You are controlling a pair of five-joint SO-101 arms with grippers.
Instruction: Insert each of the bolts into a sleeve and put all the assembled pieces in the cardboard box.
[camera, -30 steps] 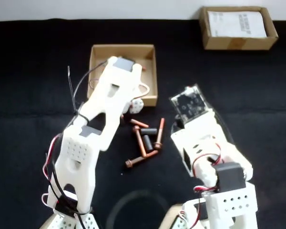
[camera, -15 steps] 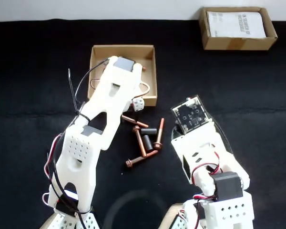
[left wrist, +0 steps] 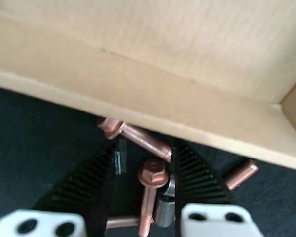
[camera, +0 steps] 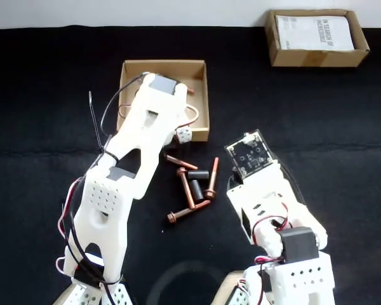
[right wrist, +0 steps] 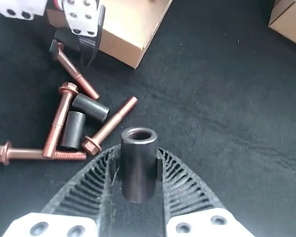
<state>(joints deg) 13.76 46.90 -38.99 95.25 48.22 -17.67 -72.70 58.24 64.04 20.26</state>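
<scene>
The right arm's jaws, black with ribbed inner faces, are clenched on a dark metal sleeve (right wrist: 138, 173), a short smooth tube held upright with its open round end showing. On the matt black desk (right wrist: 227, 98) near it lie the copper-coloured bolts (right wrist: 110, 123), with hexagonal flanged heads and threaded ends. Two more dark sleeves (right wrist: 90, 108) lie among them, in a loose heap just beside the cardboard box (camera: 165, 65). The left arm's jaws are released and stand apart close to the plain outer wall of this box, with one bolt (left wrist: 153, 174) between them, not pinched. A second cardboard box (camera: 317, 57), with a white sheet inside, stands well apart.
</scene>
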